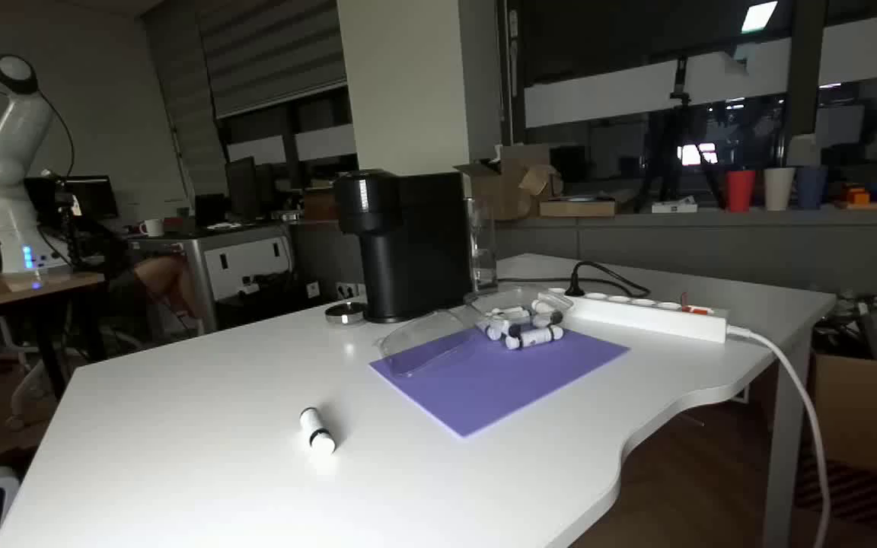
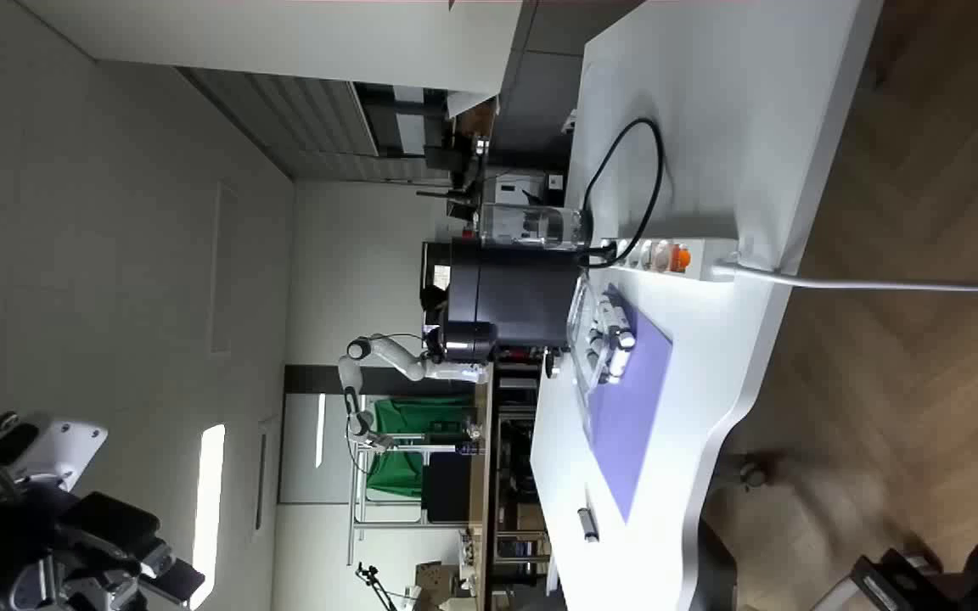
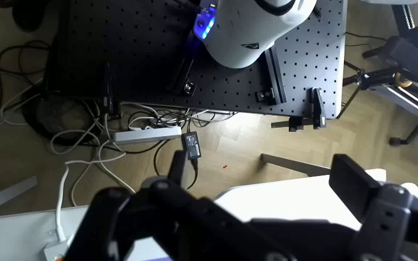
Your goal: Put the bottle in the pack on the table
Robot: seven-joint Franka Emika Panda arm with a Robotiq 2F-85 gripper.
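Note:
The bottle, small and white with dark bands, lies on its side on the bare white table; it also shows in an exterior view. The pack is a cluster of small white bottles with dark ends in an open clear plastic shell, partly on the purple mat. It also shows in an exterior view. My gripper is open and empty, fingers wide apart. In an exterior view the gripper is raised well above the table, away from the bottle. Bottle and pack are not seen in the wrist view.
A tall black machine stands behind the pack, with a small metal dish beside it. A white power strip with cables lies along the far side of the mat. The wrist view shows my arm's base on a black perforated plate.

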